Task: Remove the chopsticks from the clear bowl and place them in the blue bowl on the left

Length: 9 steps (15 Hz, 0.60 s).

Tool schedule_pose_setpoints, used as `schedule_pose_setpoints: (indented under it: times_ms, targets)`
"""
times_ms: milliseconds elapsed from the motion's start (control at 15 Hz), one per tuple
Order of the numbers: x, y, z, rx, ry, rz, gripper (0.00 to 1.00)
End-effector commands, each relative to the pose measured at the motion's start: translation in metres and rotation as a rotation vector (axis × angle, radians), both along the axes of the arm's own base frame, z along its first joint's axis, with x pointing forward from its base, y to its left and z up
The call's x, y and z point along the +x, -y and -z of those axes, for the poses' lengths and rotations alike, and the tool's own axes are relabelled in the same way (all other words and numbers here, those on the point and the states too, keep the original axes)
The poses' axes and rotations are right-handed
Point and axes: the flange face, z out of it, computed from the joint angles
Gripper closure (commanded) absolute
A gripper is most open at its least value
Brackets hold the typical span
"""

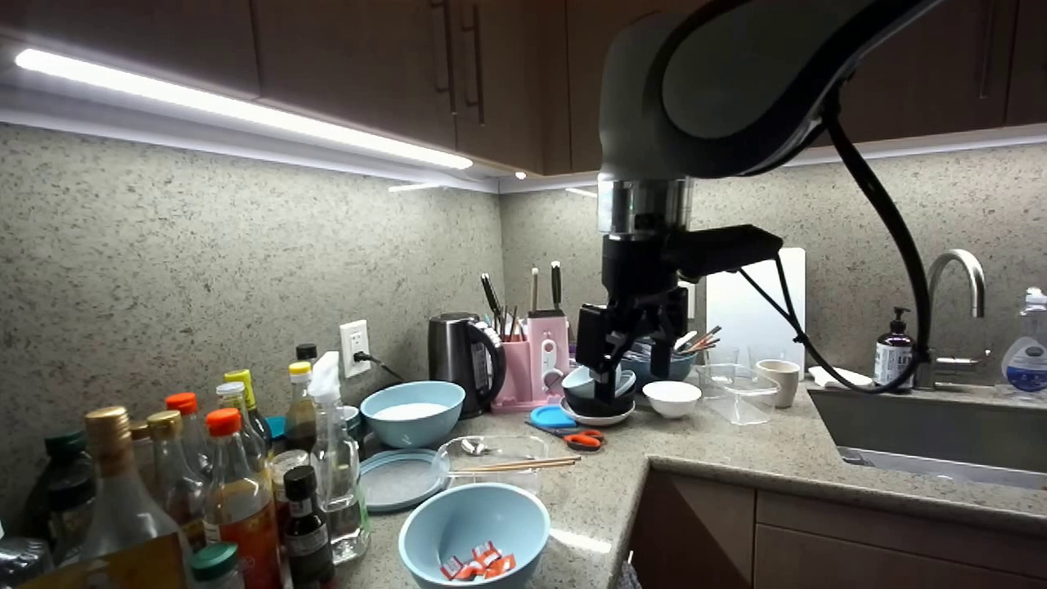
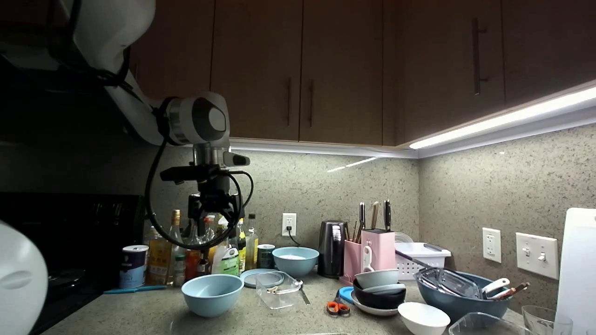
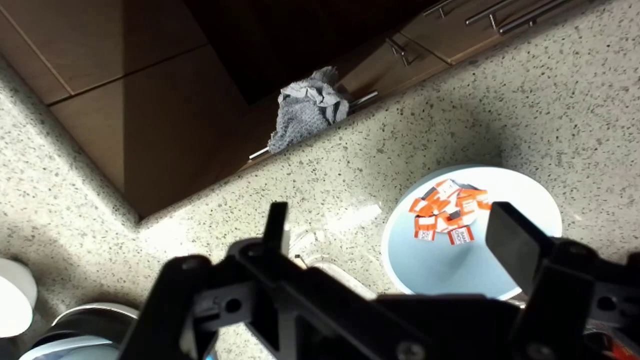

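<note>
A pair of thin wooden chopsticks [image 1: 523, 465] lies across a clear plastic container [image 1: 530, 483] on the counter. The container also shows in an exterior view [image 2: 281, 300], with the chopsticks' ends [image 2: 273, 289]. A light blue bowl [image 1: 425, 528] holding orange and white packets stands beside it; the bowl also shows in an exterior view [image 2: 212, 298] and the wrist view [image 3: 430, 270]. My gripper [image 1: 638, 364] is open and empty, high above the counter; it also shows in an exterior view [image 2: 217, 228]. In the wrist view my gripper [image 3: 387, 215] hides most of the container.
Another blue bowl [image 1: 413, 421] with white contents stands near the wall by a blue-grey lid [image 1: 401, 481]. Several bottles [image 1: 245, 483] crowd one side. Orange-handled scissors [image 1: 584, 442], stacked bowls [image 2: 379, 295], a kettle [image 2: 332, 249] and a pink knife block [image 2: 379, 251] stand towards the corner.
</note>
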Motion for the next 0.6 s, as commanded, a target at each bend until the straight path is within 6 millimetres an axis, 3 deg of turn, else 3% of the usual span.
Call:
schedule_pose_setpoints:
  times_ms: [0, 533]
  targets:
    - [0.048, 0.000, 0.014, -0.032, -0.026, -0.050, 0.00]
    - [0.150, 0.003, 0.051, -0.143, -0.079, -0.086, 0.00]
